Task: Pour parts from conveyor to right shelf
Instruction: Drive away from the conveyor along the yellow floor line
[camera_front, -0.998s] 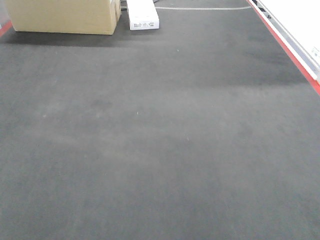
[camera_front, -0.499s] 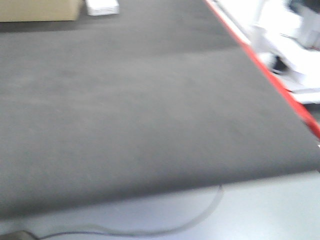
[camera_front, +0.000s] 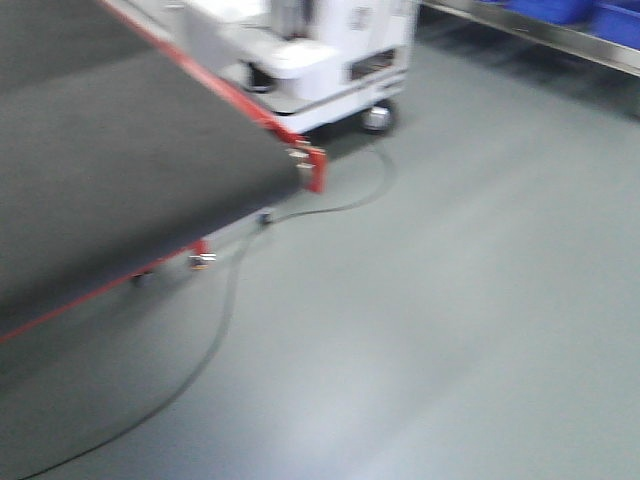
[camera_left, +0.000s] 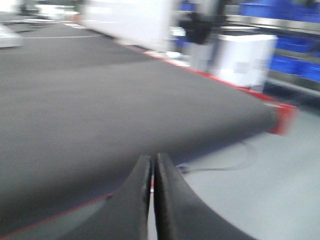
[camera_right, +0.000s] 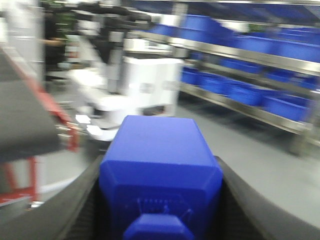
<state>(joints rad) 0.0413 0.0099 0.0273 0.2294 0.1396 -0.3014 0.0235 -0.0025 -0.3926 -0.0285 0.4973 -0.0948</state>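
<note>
My right gripper (camera_right: 160, 167) is shut on a bright-blue part (camera_right: 160, 150), a block with a small stud facing the camera and a dark finger on each side. The left gripper (camera_left: 153, 161) is shut with nothing in it, its fingers pressed together above the conveyor's end. The conveyor (camera_front: 120, 150) is a dark-grey belt with a red edge strip, filling the left of the front view, and no parts lie on it. The right shelf (camera_right: 250, 55), a steel rack, runs along the right of the right wrist view. Its edge shows at the front view's top right (camera_front: 560, 35).
Large blue tubs (camera_right: 240, 92) sit on the rack's levels. A white wheeled machine (camera_front: 330, 50) stands beside the belt's end. A dark cable (camera_front: 220, 320) trails over the grey floor (camera_front: 480, 300) between the belt and the rack. All views are motion-blurred.
The front view has swung right, from the belt surface with a cardboard box at the back to the belt's end, the floor and the rack.
</note>
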